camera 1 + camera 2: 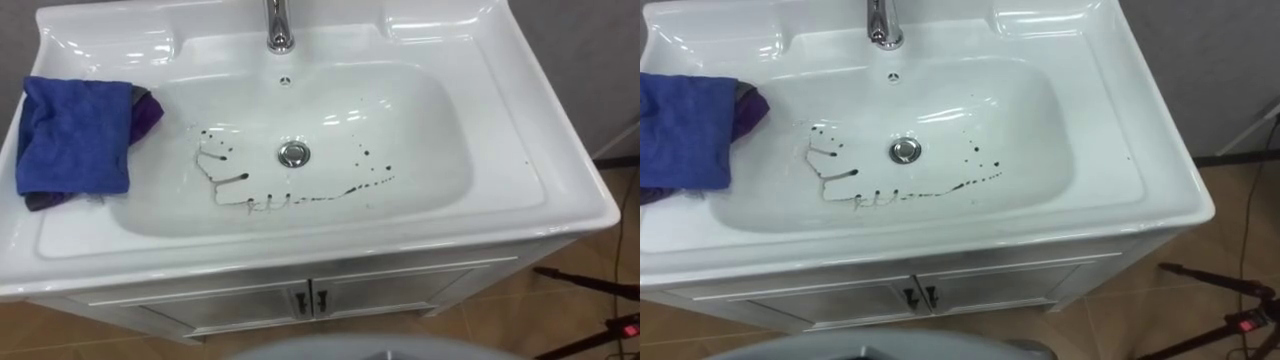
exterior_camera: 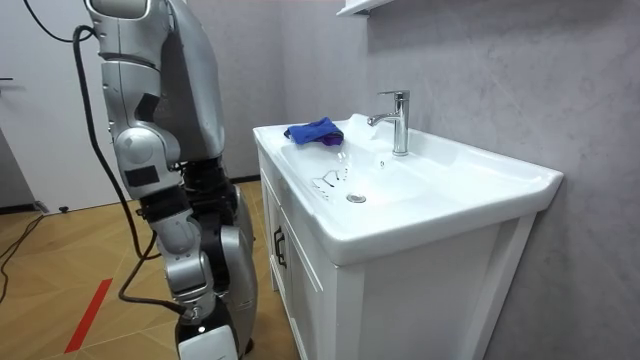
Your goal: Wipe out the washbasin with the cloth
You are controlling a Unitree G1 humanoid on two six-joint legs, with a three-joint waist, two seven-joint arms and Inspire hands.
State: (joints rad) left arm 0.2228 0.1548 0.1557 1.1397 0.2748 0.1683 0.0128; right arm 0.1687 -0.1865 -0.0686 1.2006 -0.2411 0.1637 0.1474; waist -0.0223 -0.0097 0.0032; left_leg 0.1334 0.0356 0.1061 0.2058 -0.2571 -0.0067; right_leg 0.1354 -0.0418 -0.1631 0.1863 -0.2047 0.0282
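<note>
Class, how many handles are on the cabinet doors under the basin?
2. The left handle and the right handle stand side by side at the middle of the cabinet, just below the front edge of the basin. None appears hidden.

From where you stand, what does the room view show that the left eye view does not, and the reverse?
Room view: the robot upright before the cabinet, the tap at full height, a shelf above it. Left eye view: dark stand legs on the floor at the right. Both: the basin, the blue cloth on its ledge at the robot's left, dark marks around the drain.
</note>
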